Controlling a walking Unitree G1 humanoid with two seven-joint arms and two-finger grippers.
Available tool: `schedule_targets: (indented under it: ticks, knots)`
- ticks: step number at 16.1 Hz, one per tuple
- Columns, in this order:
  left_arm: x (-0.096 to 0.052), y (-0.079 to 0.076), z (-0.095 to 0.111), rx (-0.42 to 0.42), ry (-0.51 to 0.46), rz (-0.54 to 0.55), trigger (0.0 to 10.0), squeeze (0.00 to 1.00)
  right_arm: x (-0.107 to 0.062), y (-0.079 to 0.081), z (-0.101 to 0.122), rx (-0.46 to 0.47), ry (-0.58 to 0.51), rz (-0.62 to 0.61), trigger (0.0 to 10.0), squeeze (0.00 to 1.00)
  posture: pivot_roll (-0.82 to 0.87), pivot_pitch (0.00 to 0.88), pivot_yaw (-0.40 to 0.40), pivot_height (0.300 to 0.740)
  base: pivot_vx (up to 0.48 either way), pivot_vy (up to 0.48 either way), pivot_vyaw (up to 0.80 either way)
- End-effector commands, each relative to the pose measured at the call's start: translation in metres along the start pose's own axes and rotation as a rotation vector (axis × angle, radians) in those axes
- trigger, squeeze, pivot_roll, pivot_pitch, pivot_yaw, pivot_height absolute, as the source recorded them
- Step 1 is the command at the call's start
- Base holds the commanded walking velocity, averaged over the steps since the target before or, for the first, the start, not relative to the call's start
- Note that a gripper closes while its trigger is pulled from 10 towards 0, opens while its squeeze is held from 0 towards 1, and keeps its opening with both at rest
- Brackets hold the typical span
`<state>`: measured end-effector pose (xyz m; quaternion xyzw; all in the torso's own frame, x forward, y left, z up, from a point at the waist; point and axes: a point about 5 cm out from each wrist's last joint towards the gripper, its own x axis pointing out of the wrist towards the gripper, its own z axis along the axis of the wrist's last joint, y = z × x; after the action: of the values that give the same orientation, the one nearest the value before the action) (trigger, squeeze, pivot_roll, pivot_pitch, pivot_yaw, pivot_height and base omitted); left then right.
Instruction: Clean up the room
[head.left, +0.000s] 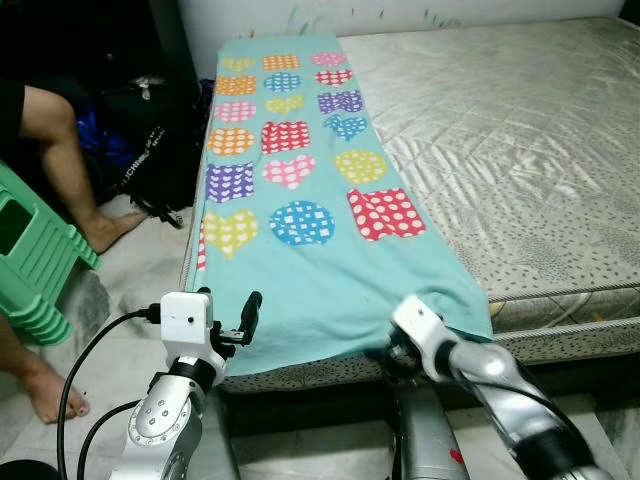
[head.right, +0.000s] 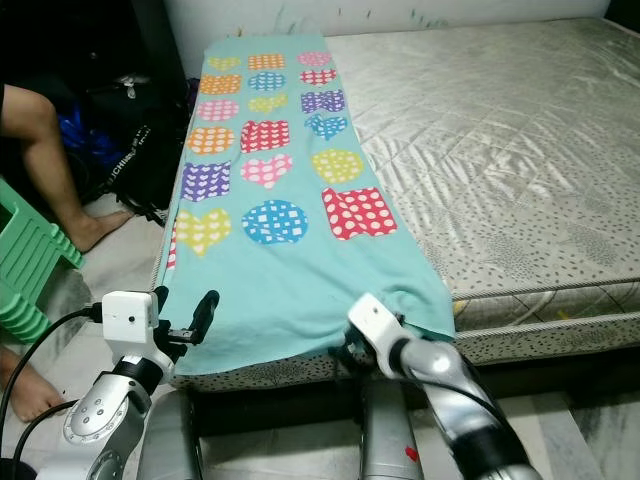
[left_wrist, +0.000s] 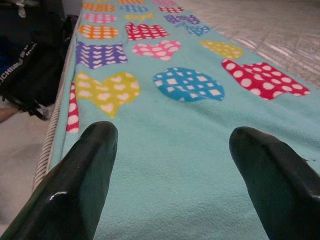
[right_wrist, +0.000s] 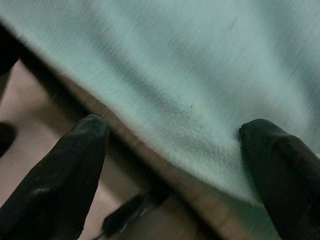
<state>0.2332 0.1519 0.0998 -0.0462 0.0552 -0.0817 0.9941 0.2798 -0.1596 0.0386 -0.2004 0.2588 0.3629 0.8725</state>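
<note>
Our left hand (head.left: 247, 318) is spread wide, holding nothing, and it sits right at the near left corner of the blanket. Our right hand (right_wrist: 175, 165) is spread wide too, and it is moving at the near right corner, where the blanket's edge hangs just between its two fingers (right_wrist: 70, 170).

The biggest thing here is the bed (head.left: 520, 130), with its bare silvery mattress. On its left side lies the blanket (head.left: 300, 260), light green with dotted hearts and shapes in many colours. It is long and thin. Its long way runs from us straight off to the far wall, and its short near edge lies across in front of us, from one hand to the other. So each hand is close to its own corner, and the blanket stretches away ahead of both.

We think the next job is to pinch the two near corners and fold or lift the blanket.

Beside the bed a person's leg (head.left: 70, 170) rests on the floor, near a black bag (head.left: 150, 150) and a green stool (head.left: 35, 260).
</note>
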Motion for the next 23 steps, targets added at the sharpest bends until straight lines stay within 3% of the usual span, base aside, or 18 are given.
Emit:
schedule_targets:
  ticks: [1,5,8,11,12,13,16,20,23]
  knots:
    - [0.000,0.003,-0.002,0.006,0.014,0.006,10.0,0.00,-0.003,0.005,0.000,0.001,0.008,0.058,10.0,0.00,-0.03,0.032,0.033,0.495,0.000,0.000,0.00]
    - [0.000,0.003,-0.002,0.006,0.015,-0.002,10.0,0.00,-0.024,0.013,-0.009,0.033,0.039,0.158,10.0,0.00,-0.04,0.024,0.037,0.495,0.000,0.000,0.00]
    - [0.001,0.003,0.000,0.003,0.005,-0.006,10.0,0.00,-0.028,0.000,-0.003,0.089,0.002,0.040,10.0,0.00,-0.04,0.022,0.039,0.495,0.000,0.000,0.00]
    - [0.001,0.002,0.003,0.001,-0.014,-0.009,10.0,0.00,-0.030,-0.012,0.018,0.191,-0.136,-0.030,10.0,0.00,-0.05,0.022,0.041,0.495,0.000,0.000,0.00]
    - [0.001,0.002,0.004,-0.001,-0.020,-0.013,10.0,0.00,-0.034,-0.018,0.032,0.228,-0.257,-0.032,10.0,0.00,-0.05,0.022,0.041,0.495,0.000,0.000,0.00]
    - [0.001,0.002,0.004,-0.002,-0.024,-0.015,10.0,0.00,-0.037,-0.019,0.036,0.251,-0.305,-0.011,10.0,0.00,-0.05,0.022,0.041,0.495,0.000,0.000,0.00]
    - [0.001,0.002,0.005,-0.003,-0.026,-0.015,10.0,0.00,-0.042,-0.023,0.039,0.269,-0.348,-0.002,10.0,0.00,-0.04,0.024,0.043,0.495,0.000,0.000,0.00]
    - [0.003,0.001,0.004,-0.002,-0.021,-0.019,10.0,0.00,-0.024,-0.038,0.035,0.334,-0.288,-0.295,10.0,0.00,-0.04,0.023,0.044,0.495,0.000,0.000,0.00]
    - [0.003,0.002,0.003,0.002,-0.015,-0.014,10.0,0.00,-0.009,-0.038,0.036,0.287,-0.244,-0.392,10.0,0.00,-0.04,0.025,0.044,0.495,0.000,0.000,0.00]
